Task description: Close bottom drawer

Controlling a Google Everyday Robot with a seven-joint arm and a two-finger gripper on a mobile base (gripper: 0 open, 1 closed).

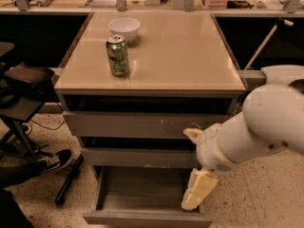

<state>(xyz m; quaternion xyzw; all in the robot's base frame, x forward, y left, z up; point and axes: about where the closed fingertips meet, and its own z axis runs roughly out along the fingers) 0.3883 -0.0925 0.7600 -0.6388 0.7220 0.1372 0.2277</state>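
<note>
The bottom drawer (142, 216) is pulled far out at the foot of the cabinet, its shallow box open and its plain front near the lower edge of the view. My gripper (197, 191) hangs from the white arm that reaches in from the right. It points down over the right side of the open drawer box, just inside the front panel. The middle drawer (137, 156) and the top drawer (142, 125) with white scratches stick out a little.
A green can (118, 55) and a white bowl (124, 28) stand on the cabinet top (180, 56). A chair (23, 89) and a person's black shoe (52, 161) are on the left. Speckled floor lies to the right.
</note>
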